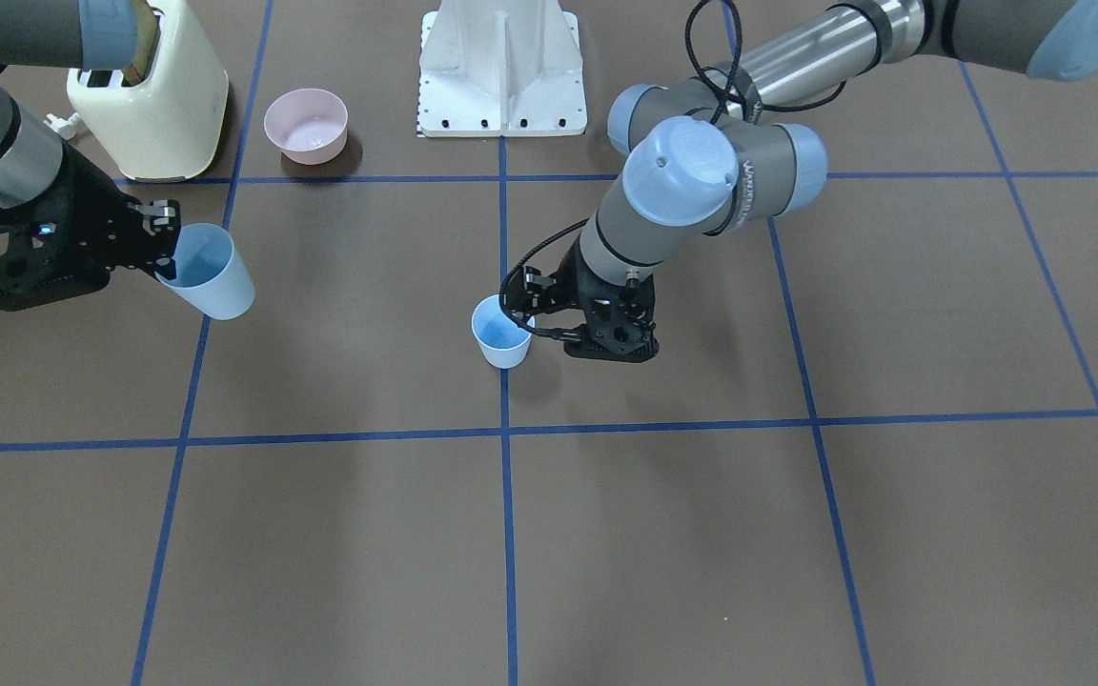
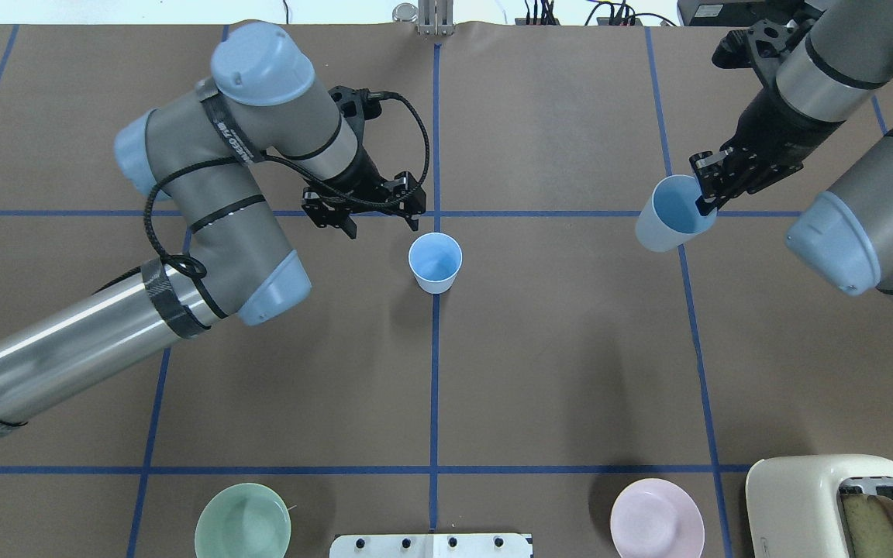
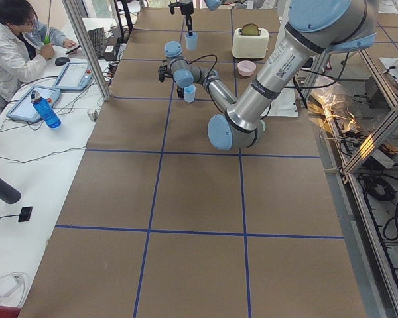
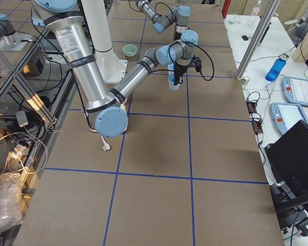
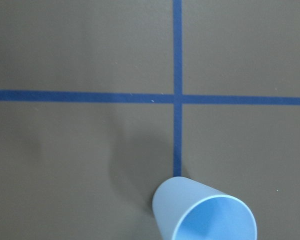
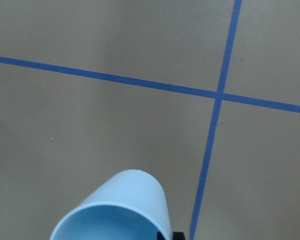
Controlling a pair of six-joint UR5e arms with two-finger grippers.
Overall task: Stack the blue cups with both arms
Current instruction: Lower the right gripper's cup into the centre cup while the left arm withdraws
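held cup (image 2: 667, 217): we see pale blue outside and brighter blue inside, at the black right gripper (image 2: 705, 195).
standing cup (image 2: 435, 263): we see the same light blue, just beside the black left gripper (image 2: 382, 223).
table (image 2: 570, 349): we see dull brown, gridded with blue tape lines.
left arm (image 2: 222, 225), right arm (image 2: 873, 194): we see grey and silver, with light-blue caps.
green bowl (image 2: 243, 521): we see pale green.
pink bowl (image 2: 656, 519): we see pale pink.
toaster (image 2: 803, 496): we see cream.

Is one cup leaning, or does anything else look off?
Yes, one cup is leaning. The right gripper pinches a blue cup by its rim, so it hangs tilted, off the table. The other blue cup stands upright on the table beside the open left gripper. Nothing looks spilled or broken.
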